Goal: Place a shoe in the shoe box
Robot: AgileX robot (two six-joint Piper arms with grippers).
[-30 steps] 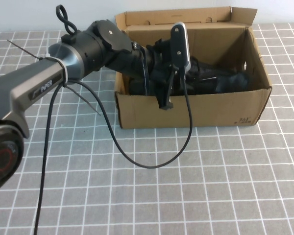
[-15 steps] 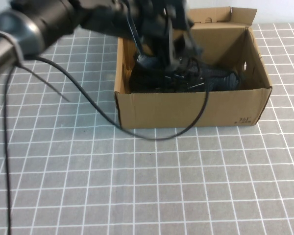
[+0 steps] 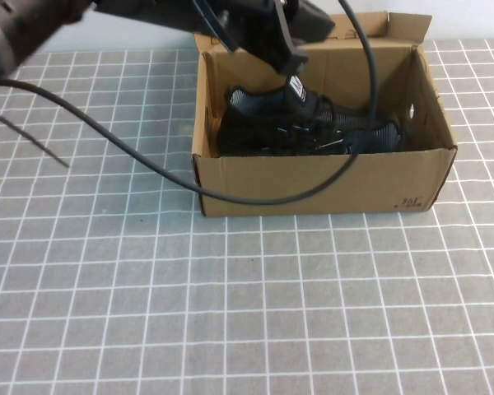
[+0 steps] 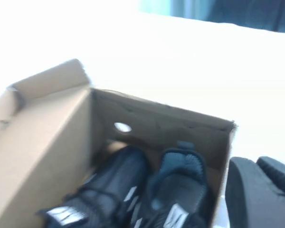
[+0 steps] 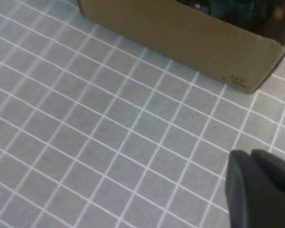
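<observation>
L gripper (image 3: 292, 62) raised; R gripper (image 5: 259, 190) stayed raised.

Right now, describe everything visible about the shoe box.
The shoe box is a brown corrugated cardboard carton, open, its flap lid standing up at the far side. One end wall has a round hole; small dark print marks a front corner. It sits flat on the grey tiled table and holds two black shoes side by side. The left gripper hovers above the box; the right gripper is over the table in front of it.
</observation>
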